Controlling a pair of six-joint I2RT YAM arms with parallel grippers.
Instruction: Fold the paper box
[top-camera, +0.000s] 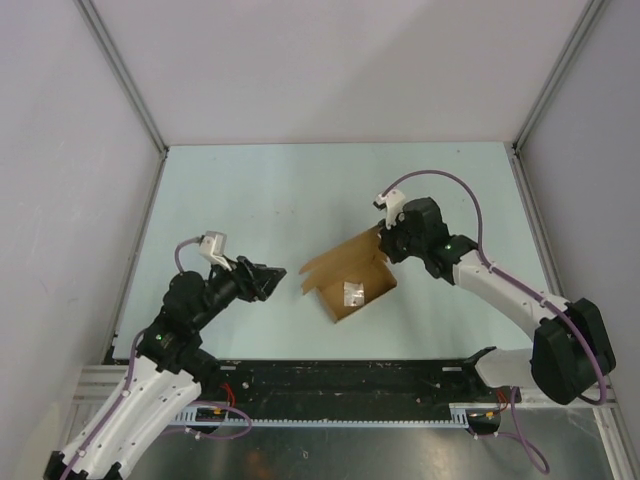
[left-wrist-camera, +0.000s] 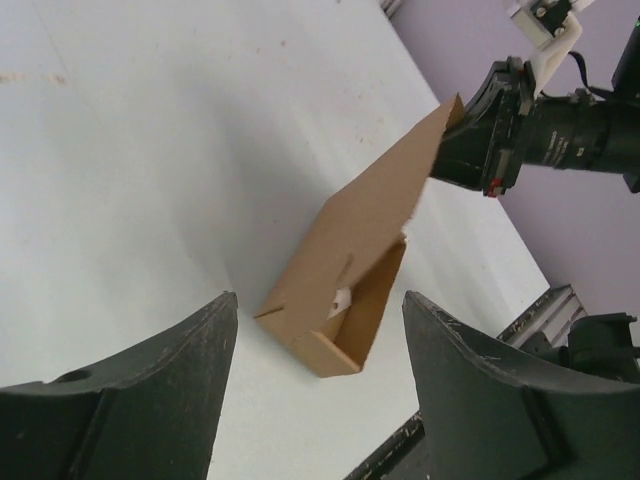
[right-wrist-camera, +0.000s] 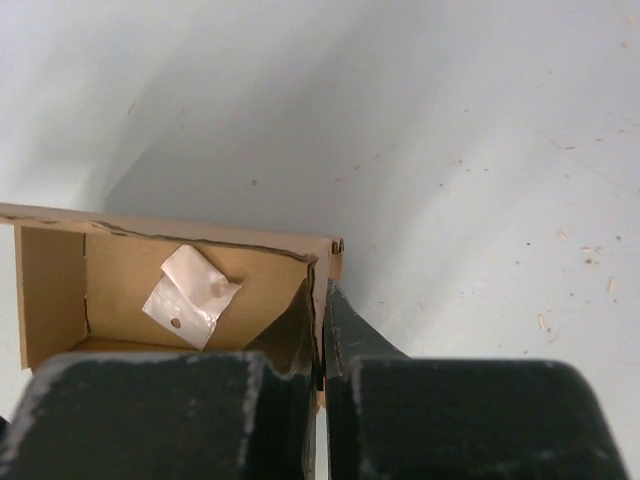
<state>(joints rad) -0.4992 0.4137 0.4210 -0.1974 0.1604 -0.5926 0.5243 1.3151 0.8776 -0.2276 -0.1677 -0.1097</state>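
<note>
Two end effectors, one paper box, one table.

Left end effector (top-camera: 272, 280): fingers spread wide, holding nothing and touching nothing. It sits well above the table (top-camera: 250, 200), just left of the paper box (top-camera: 372, 283) and aimed at it; in the left wrist view the box shows in the gap between the two fingers, apart from both.

Right end effector (top-camera: 386, 248): fingers pressed together, pinching a thin cardboard wall at the box's far right end. In the right wrist view the two black fingers (right-wrist-camera: 290, 330) meet with the wall's edge sandwiched between them, one finger inside the box and one outside.

Paper box: brown cardboard, half formed, lying right of the table's middle between the two arms. Its open side faces up. The long axis runs on a diagonal, from the near left corner to the far right end held by the right arm. One large flap stands out along the far left side. One small clear plastic packet (right-wrist-camera: 190, 295) lies on the inner floor.
</note>
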